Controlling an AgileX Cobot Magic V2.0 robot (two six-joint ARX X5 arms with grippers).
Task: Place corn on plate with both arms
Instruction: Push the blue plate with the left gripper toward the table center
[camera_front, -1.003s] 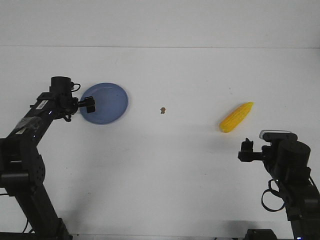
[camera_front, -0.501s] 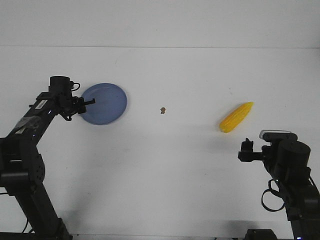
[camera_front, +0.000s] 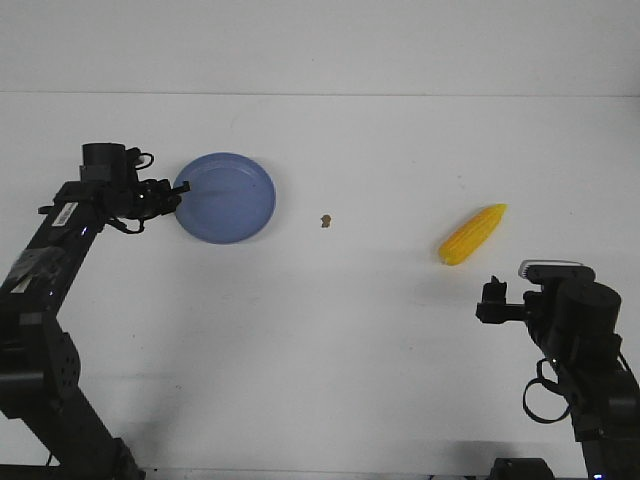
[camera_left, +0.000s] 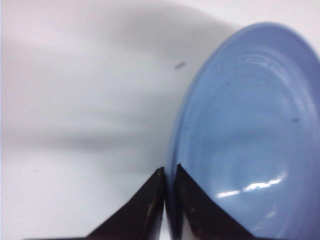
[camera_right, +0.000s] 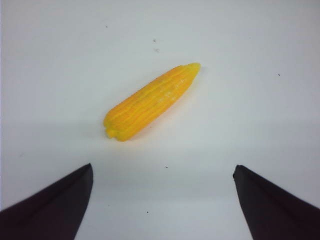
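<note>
arms are sitting at opposite sides of the white table (camera_front: 330, 330), two in all. the left arm (camera_front: 60, 225) is reaching out level, its left gripper (camera_front: 178, 196) clenched on the near rim of the one blue plate (camera_front: 228, 198), the fingers pinching that edge. the right arm (camera_front: 585, 345) is held up high, its right gripper (camera_right: 162, 200) spread wide and holding nothing, apart from the single corn (camera_front: 472, 234), which is lying on the table well right of the plate. one small brown speck (camera_front: 325, 221) is resting between them.
</note>
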